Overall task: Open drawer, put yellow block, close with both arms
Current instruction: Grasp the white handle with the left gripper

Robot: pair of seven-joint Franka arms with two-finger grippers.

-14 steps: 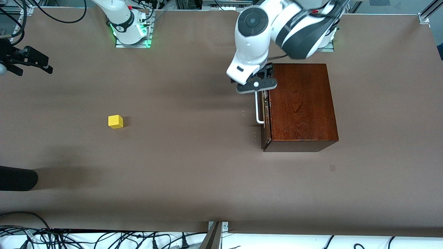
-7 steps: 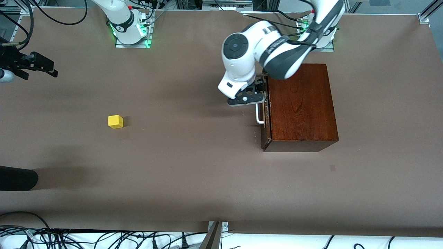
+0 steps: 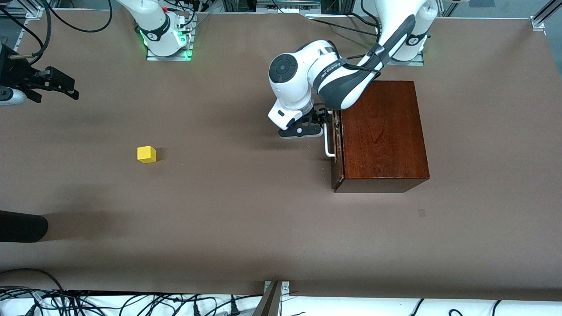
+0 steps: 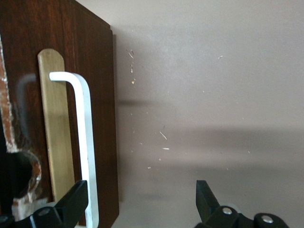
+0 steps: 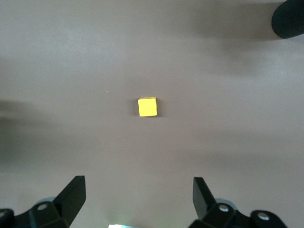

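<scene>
Since a second ago the left arm has lowered and folded inward, carrying the left gripper [image 3: 317, 124] from the upper end of the handle down to the drawer [image 3: 336, 149] front, while the right gripper [image 3: 55, 83] has crept a little inward from the table edge at the right arm's end. Now the left gripper sits right in front of the drawer face of the dark reddish-brown wooden box [image 3: 382, 131], its fingers spread wide. In the left wrist view one fingertip [image 4: 71, 204] stands against the drawer front beside the white U-shaped handle [image 4: 85, 147], and the other stands out over the bare table [image 3: 246, 219], so the handle lies between them without being pinched. The drawer looks shut, its front nearly flush with the box. The yellow block [image 3: 146, 154] rests on the table toward the right arm's end, well apart from the box and untouched. The right gripper hangs in the air over the table edge at that same end, fingers [image 5: 71, 197] spread and empty; the right wrist view shows the block [image 5: 147, 107] on the cloth below, between the lines of its two fingertips but well clear of them. A dark rounded object [image 3: 22, 226] lies at the table edge, nearer the front camera than the block.
</scene>
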